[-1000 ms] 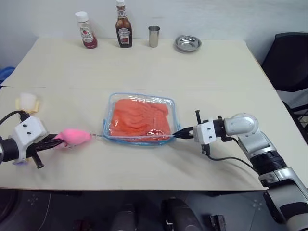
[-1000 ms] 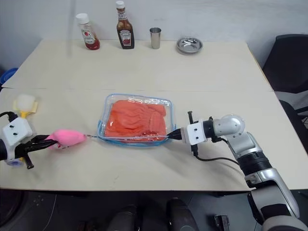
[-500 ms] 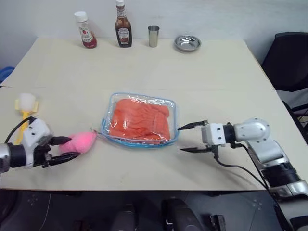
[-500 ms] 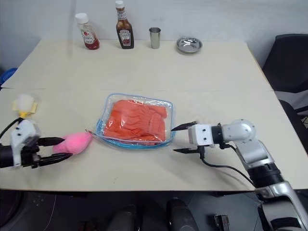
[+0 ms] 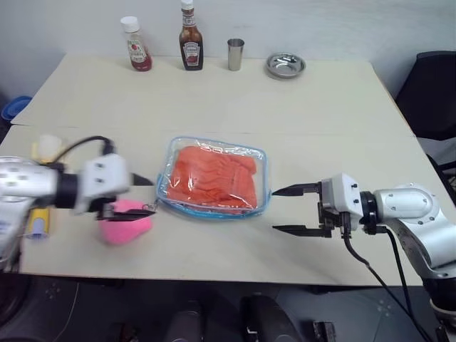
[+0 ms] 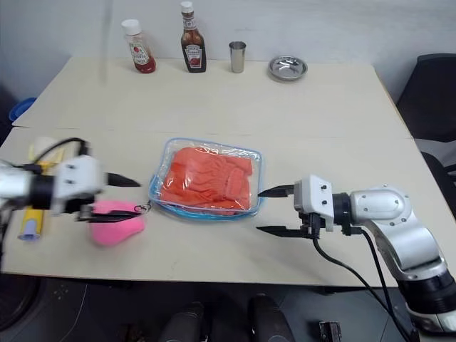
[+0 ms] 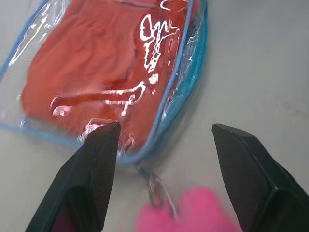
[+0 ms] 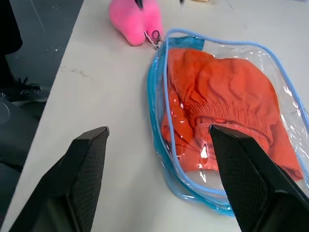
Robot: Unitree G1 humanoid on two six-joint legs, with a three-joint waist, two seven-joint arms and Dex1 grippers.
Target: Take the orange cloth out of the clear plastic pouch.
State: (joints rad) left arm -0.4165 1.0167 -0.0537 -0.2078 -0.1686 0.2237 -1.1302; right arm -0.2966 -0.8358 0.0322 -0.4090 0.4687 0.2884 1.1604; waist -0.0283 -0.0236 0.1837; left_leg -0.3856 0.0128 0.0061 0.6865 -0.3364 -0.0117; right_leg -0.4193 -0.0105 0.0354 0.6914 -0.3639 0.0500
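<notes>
1 orange cloth lies folded and wrinkled inside the clear plastic pouch, which rests flat near the middle of the counter. Glare on the plastic hides some of the folds, and whether the pouch's blue-trimmed edge is zipped or parted cannot be told. A small metal ring joins the pouch's near-left corner to a pink plush toy lying just beside it; in the left wrist view the toy is blurred and cut off at the frame edge.

The left end effector hangs over the toy beside the pouch's left edge, its 2 black fingers spread wide and holding nothing; the arm is smeared, so its outline is hard to make out. The right end effector sits near the pouch's right edge, apart from it, its fingers likewise spread wide and empty.

A yellow-handled item at the counter's left edge is partly hidden behind the left arm. Along the far edge stand 2 sauce bottles, 1 metal cup and 1 metal bowl.
</notes>
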